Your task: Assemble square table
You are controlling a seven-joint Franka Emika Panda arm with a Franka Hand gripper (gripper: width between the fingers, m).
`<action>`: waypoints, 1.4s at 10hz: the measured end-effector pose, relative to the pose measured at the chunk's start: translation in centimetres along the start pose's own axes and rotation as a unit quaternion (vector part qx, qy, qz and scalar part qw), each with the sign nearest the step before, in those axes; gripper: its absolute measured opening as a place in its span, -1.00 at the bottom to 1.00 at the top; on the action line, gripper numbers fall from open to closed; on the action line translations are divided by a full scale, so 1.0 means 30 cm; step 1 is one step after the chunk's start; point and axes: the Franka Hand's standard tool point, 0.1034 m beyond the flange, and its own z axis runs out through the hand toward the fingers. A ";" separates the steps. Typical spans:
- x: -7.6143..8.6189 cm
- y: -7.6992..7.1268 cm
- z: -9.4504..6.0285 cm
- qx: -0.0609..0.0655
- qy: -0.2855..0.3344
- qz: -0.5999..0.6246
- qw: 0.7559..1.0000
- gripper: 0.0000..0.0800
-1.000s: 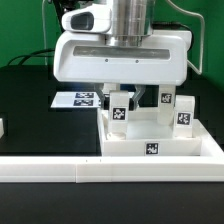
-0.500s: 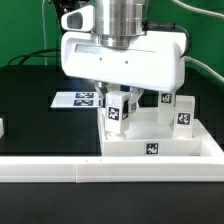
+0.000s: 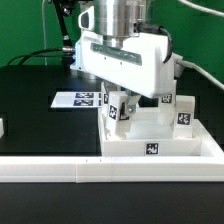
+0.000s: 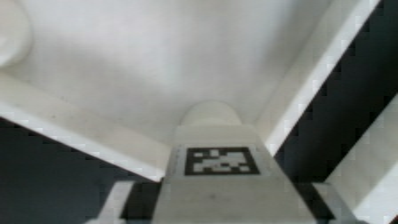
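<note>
The square table's white slab [image 3: 128, 147] lies upside down at the exterior view's right, with a tag on its near side. My gripper [image 3: 119, 110] is shut on a white tagged leg [image 3: 118, 116] that stands upright at the slab's near left corner. In the wrist view the leg [image 4: 219, 160] sits between my fingers [image 4: 125, 205], with its rounded end against the slab's inner face [image 4: 160, 60]. Two more tagged legs [image 3: 165, 100] [image 3: 185, 111] stand upright on the slab's right side.
The marker board [image 3: 78, 98] lies flat on the black table left of the slab. The long white L-shaped rail [image 3: 60, 170] runs along the front and up the right side. A small white part [image 3: 2, 127] sits at the left edge.
My gripper has turned about its upright axis over the last second, with the leg held in it. It stays over the same corner of the slab. The other legs have not moved.
</note>
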 end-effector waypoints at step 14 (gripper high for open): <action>-0.019 -0.022 -0.012 -0.009 0.003 -0.429 0.903 0.62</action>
